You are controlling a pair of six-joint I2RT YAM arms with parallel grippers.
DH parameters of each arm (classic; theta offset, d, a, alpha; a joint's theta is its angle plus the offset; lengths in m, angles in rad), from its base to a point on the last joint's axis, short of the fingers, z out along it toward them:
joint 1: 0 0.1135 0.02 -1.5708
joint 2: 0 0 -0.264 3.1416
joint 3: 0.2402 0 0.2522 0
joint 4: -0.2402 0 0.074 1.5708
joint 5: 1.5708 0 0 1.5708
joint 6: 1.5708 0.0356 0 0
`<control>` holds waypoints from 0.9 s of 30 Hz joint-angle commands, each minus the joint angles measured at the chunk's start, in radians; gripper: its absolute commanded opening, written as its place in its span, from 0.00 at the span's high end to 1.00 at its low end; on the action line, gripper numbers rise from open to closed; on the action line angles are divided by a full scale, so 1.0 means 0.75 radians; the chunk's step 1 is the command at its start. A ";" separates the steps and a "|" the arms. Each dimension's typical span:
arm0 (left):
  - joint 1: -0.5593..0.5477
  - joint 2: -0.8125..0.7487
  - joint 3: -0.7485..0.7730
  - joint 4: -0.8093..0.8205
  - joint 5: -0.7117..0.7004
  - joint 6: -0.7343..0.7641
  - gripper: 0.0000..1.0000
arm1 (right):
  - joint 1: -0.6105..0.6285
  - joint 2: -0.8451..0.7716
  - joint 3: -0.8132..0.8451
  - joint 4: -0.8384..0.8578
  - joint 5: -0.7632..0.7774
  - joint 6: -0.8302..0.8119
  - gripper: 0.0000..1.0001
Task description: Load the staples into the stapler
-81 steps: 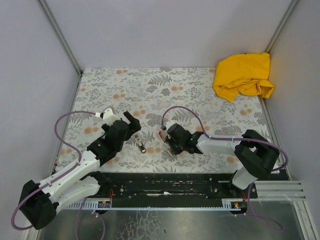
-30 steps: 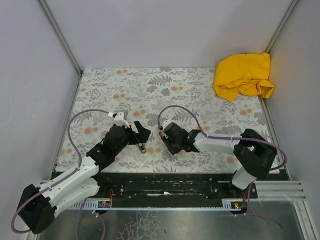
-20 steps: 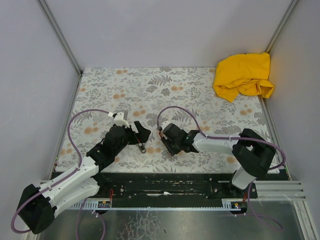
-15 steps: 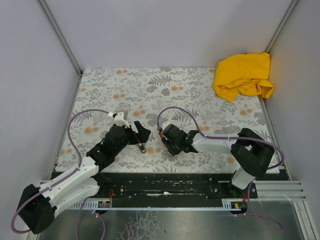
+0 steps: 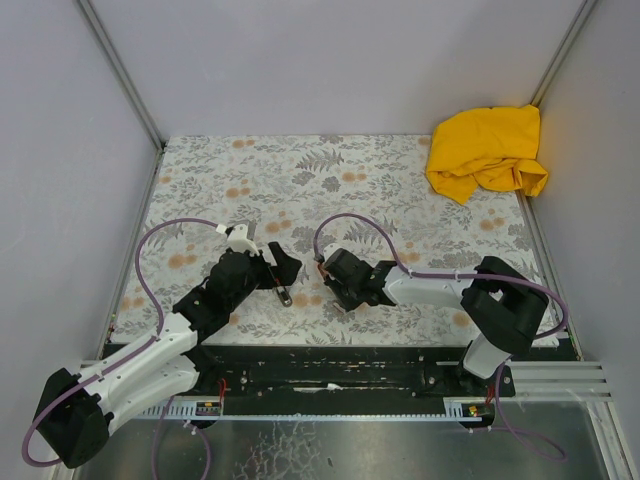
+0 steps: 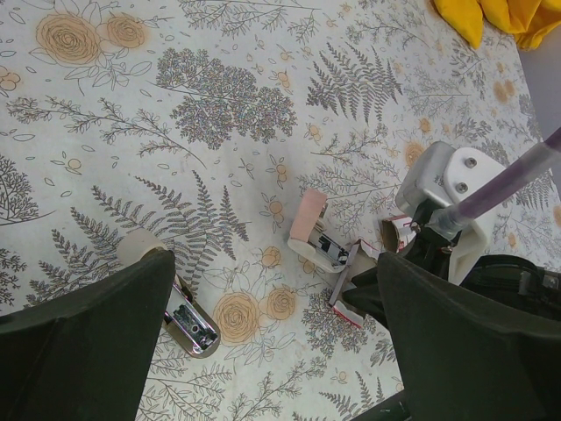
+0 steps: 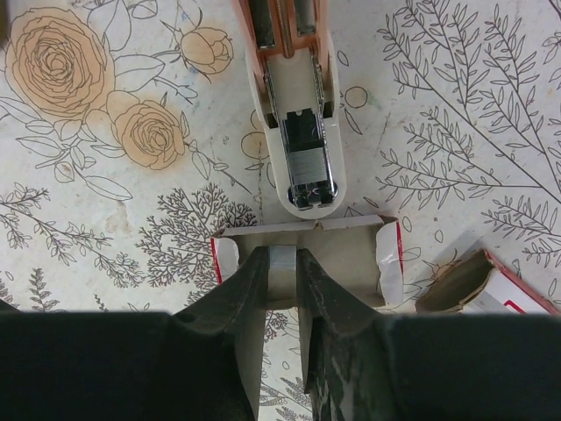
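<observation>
The stapler (image 7: 296, 132) lies open on the floral cloth, cream and pink body with its metal channel facing up; it also shows in the left wrist view (image 6: 308, 230) and the top view (image 5: 322, 270). My right gripper (image 7: 282, 256) is shut on a short silvery strip of staples (image 7: 282, 270) over the torn-open white-and-red box tray (image 7: 351, 250), just short of the stapler's end. My left gripper (image 6: 263, 351) is wide open, well above the cloth. A small cream-and-metal stapler piece (image 6: 188, 320) lies on the cloth below its left finger (image 6: 88, 351).
A second box part (image 7: 491, 294) lies to the right of the tray. A crumpled yellow cloth (image 5: 487, 150) sits at the far right corner. Grey walls with metal posts close in the table on three sides.
Since 2.7 s ago my left arm has swung right and slightly back, to the small metal piece. My right gripper has crept slightly left. Little has moved in the last second.
</observation>
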 commanded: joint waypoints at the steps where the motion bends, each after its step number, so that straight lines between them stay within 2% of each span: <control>1: -0.005 -0.025 -0.024 0.074 -0.013 0.008 0.03 | 0.014 -0.042 0.045 0.010 0.040 0.019 0.75; 7: -0.004 -0.055 -0.024 0.072 0.003 0.008 0.03 | -0.012 -0.128 0.042 0.066 -0.034 0.009 0.76; 11: -0.004 -0.092 -0.018 0.093 0.070 0.001 0.03 | -0.107 -0.193 0.006 0.123 -0.166 0.019 0.77; 19: -0.004 -0.128 -0.014 0.297 0.420 -0.054 0.03 | -0.355 -0.361 -0.134 0.352 -0.604 0.095 0.77; 24: -0.012 -0.062 -0.035 0.502 0.680 -0.149 0.06 | -0.462 -0.467 -0.245 0.621 -0.878 0.280 0.77; 27: -0.026 -0.044 -0.051 0.624 0.737 -0.198 0.07 | -0.493 -0.530 -0.299 0.765 -0.980 0.398 0.77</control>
